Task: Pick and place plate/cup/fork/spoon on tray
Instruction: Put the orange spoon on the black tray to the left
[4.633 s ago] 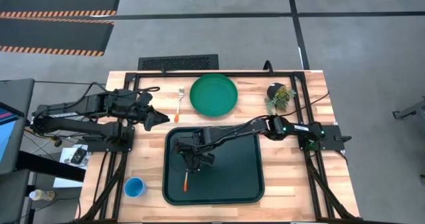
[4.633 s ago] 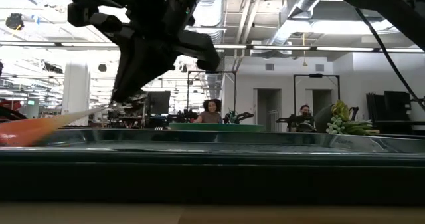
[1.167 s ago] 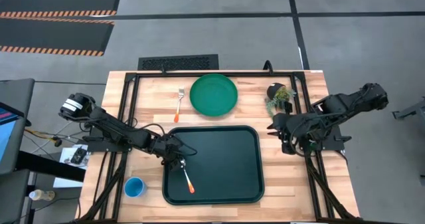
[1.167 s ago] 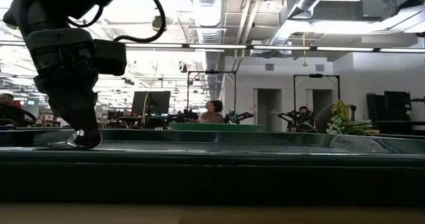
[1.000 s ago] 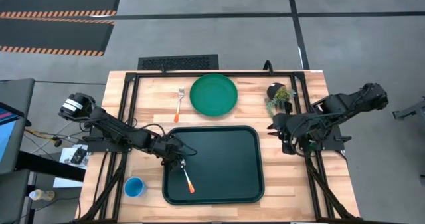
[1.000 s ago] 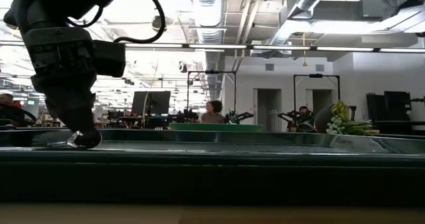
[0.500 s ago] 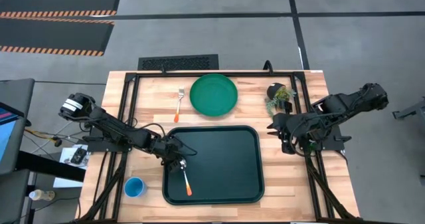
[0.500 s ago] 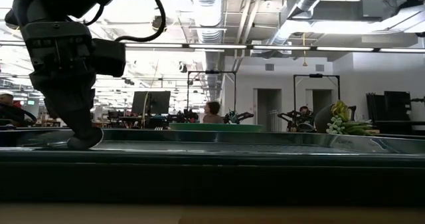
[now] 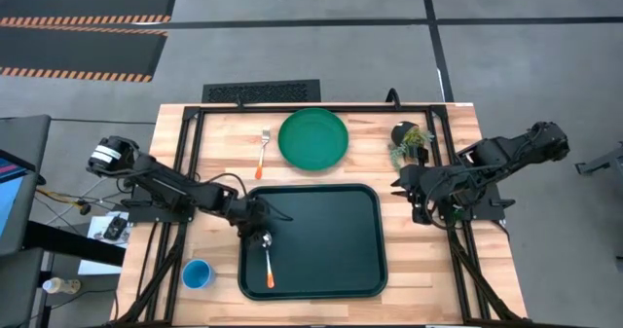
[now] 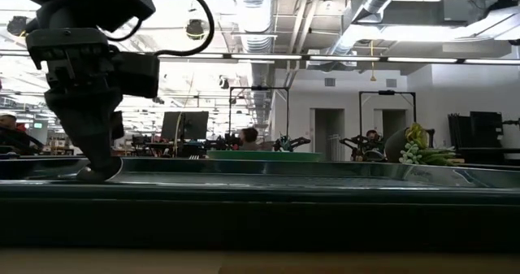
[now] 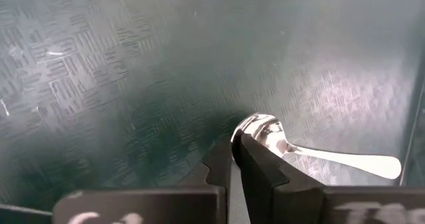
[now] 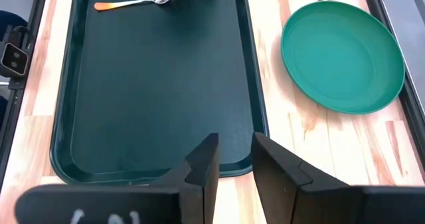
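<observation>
The spoon (image 9: 268,260) lies flat on the floor of the dark tray (image 9: 341,270), near its left rim, with the orange handle pointing to the table's near edge. My left gripper (image 9: 261,233) is shut, its tips down at the spoon's bowl (image 11: 262,131). My right gripper (image 9: 402,185) is open and empty at the table's right side, just off the tray (image 12: 153,104). The green plate (image 9: 313,138) and the fork (image 9: 263,148) lie on the table behind the tray. The blue cup (image 9: 198,273) stands at the near left. My left gripper touches the rim of the spoon's bowl (image 11: 247,125) with its shut fingertips (image 11: 255,161), coming from above and slanting from the table's left. Whether it pinches the rim or only presses against it, I cannot tell. The spoon lies flat on the tray floor.
A small dark pot with a green plant (image 9: 409,138) stands at the far right, close to my right arm. Black frame bars run along the table's left, right and far edges. People sit in the room beyond the table in the low view.
The spoon has turned about on the tray floor: its bowl has stayed at my left gripper's tips, while the orange handle end has swung toward the table's left edge and now points at the near edge. My left gripper has stayed low at the bowl.
</observation>
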Controlling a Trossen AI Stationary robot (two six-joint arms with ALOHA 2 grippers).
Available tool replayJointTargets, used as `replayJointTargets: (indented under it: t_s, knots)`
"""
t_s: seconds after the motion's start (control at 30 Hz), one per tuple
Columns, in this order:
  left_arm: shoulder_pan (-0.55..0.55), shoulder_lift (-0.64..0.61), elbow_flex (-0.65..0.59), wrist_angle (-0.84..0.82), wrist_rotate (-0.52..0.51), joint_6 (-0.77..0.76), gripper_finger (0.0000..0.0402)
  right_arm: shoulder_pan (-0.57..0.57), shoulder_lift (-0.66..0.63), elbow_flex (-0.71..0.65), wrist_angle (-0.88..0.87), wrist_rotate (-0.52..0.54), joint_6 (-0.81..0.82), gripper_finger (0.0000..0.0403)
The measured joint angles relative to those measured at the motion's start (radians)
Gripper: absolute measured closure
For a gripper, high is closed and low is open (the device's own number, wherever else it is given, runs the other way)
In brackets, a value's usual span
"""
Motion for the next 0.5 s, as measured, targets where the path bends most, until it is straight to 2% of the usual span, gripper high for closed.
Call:
replayJointTargets:
  t_s: [0.2,0.5]
  knots:
    - [0.059,0.0,0.0,-0.007,0.072,0.08,0.0394,0.0,0.0,0.0,0.0,0.0,0.0,0.029]
    - [0.094,0.0,0.0,-0.024,0.1,0.112,0.0394,0.0,0.0,0.001,0.0,0.0,0.0,0.029]
